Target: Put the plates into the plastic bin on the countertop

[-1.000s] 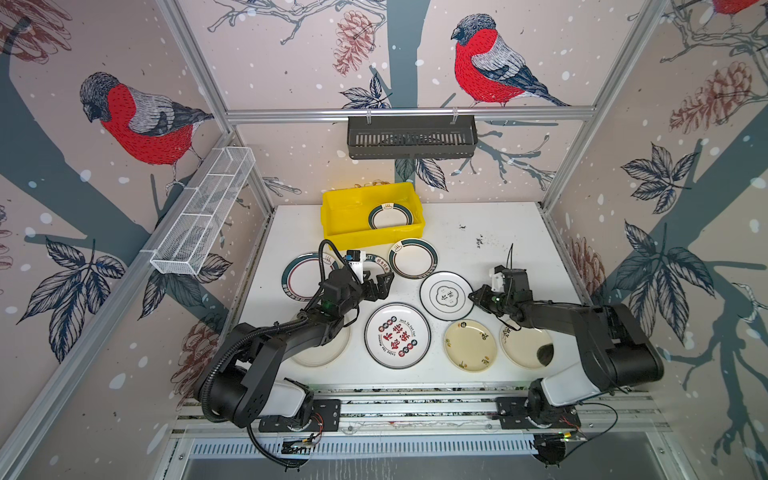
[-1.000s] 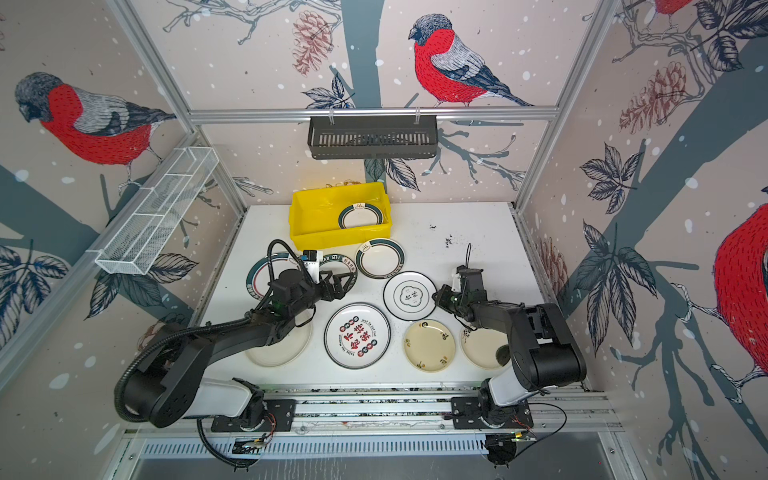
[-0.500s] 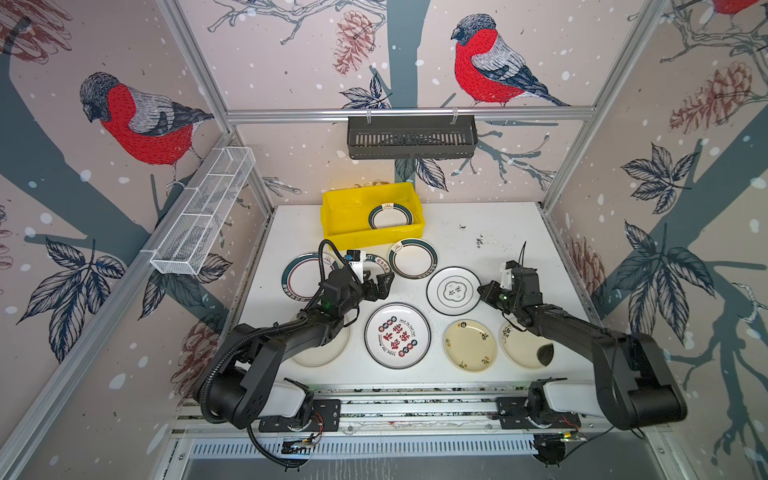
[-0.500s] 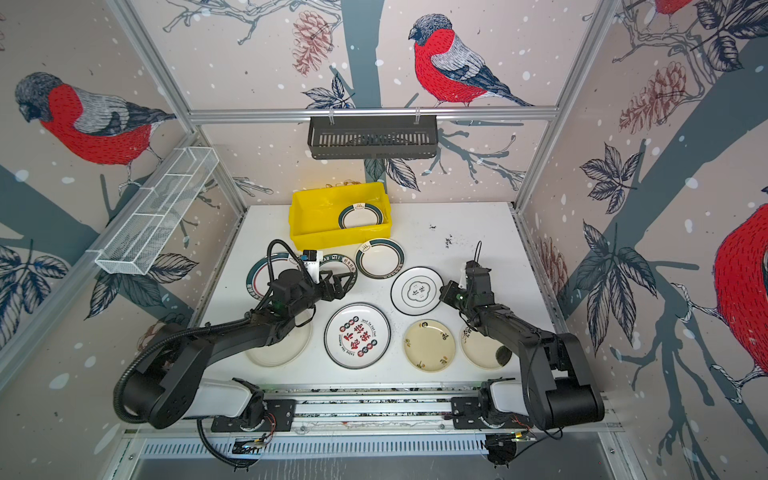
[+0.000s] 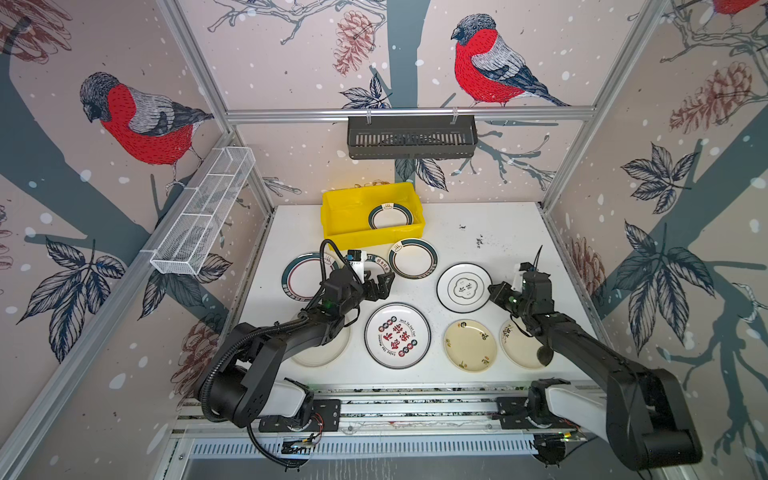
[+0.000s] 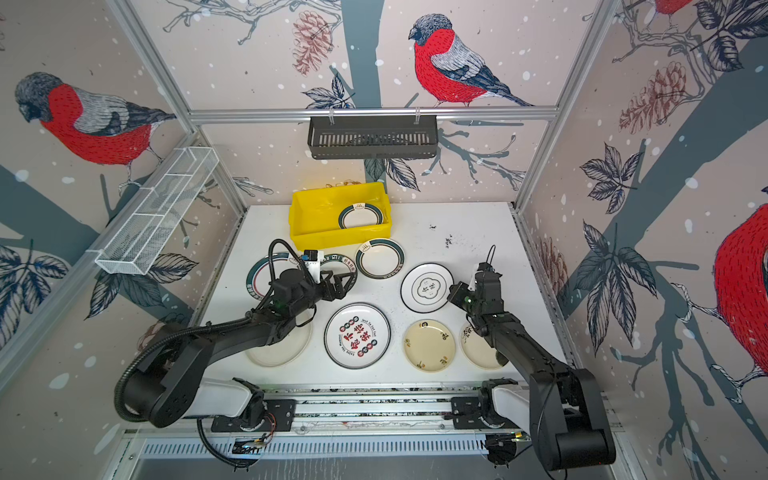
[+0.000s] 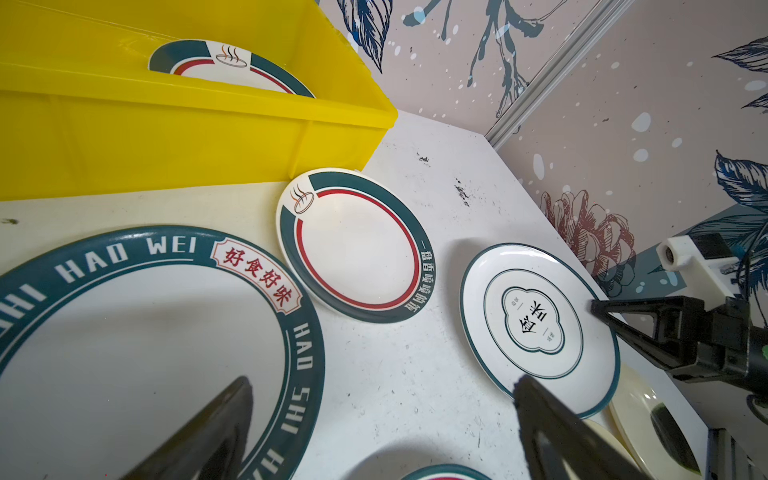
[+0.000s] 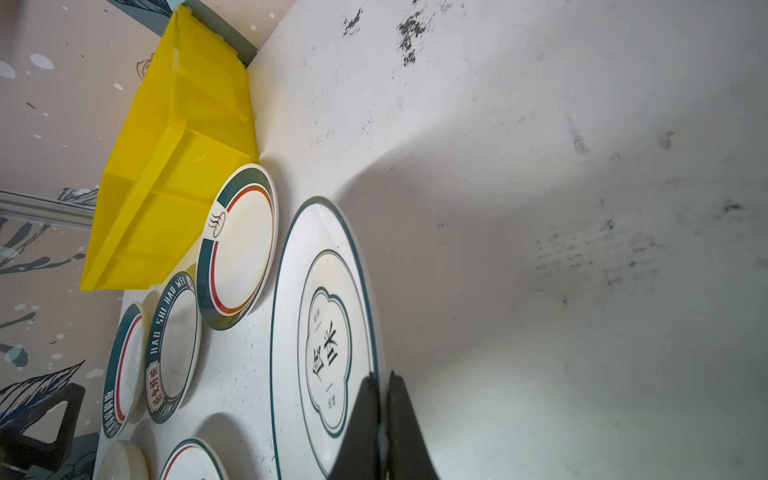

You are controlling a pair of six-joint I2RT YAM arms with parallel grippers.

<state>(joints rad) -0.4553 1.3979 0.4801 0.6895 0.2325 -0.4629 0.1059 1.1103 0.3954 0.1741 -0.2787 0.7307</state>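
Yellow and thick-rimmed, the plastic bin [image 5: 360,240] stood at the back of the counter [image 5: 505,232] with one plate [image 5: 390,216] inside; eight more lay outside it. The step in hand looked like the pick-up: the right jaws were clamped on the right-hand rim of the clover-marked plate [image 5: 464,287], though whether it had left the counter I could not tell. The left jaws stood wide apart above the lettered plate [image 7: 124,324], holding nothing. The next move, I judged, called for a lift clear of the striped plate [image 5: 412,257] lying just beside the bin's front wall, then over that wall. The bin's left half offered bare room.
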